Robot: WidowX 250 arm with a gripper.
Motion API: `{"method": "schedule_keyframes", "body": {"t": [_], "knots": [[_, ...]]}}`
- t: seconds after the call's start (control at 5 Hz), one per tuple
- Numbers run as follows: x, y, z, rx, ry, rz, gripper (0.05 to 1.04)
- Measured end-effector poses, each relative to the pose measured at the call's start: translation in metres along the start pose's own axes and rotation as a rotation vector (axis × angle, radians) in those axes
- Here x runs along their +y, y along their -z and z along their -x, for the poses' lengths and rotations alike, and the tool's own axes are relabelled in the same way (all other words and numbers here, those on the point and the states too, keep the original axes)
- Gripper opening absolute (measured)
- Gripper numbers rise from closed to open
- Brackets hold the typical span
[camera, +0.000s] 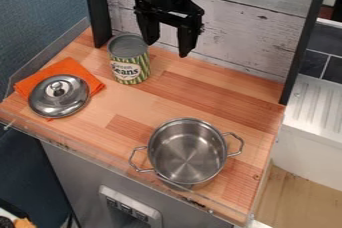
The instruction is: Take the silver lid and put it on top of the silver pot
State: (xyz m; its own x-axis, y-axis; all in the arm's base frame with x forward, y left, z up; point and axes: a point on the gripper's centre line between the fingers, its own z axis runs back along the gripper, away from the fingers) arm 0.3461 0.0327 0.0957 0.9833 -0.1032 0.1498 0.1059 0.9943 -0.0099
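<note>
Silver lid [59, 96]: one, round and shiny, domed, with a knob [57, 89] at its centre facing up. It lies on the orange cloth [81, 72] at the left of the desk [167, 98], part of its rim reaching past the cloth's edge.

Orange cloth: one, folded flat, set cornerwise beneath the lid, with a small corner showing at the lid's lower edge.

Can [129, 60]: one, grey-topped, with a green and yellow striped label. It stands upright on the desk, near the cloth, toward the back.

Silver pot [188, 153]: one, upright at the front right of the desk, well apart from the lid, its bare metal inside and bottom in sight. Two looped wire handles [236, 143] sit on opposite sides of its wall.

Claw [167, 48]: one, black, hanging at the top middle of the view, beside the can, fingers pointing down and spread wide.

Desk: one, topped in striped wood blocks, with a grey front below bearing a light control panel [130, 207].

Surroundings: a whitewashed plank panel [234, 34] at the back, between two black posts [305, 42]; a blue wall [40, 12] at left; a white ribbed drainboard [317, 103] at right.
</note>
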Motion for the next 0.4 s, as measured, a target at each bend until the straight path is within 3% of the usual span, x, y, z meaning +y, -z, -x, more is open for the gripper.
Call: {"method": "schedule_keyframes", "body": {"t": [0.4], "knots": [[0.014,0.009,0.017,0.035,-0.026,0.026,1.001]]}}
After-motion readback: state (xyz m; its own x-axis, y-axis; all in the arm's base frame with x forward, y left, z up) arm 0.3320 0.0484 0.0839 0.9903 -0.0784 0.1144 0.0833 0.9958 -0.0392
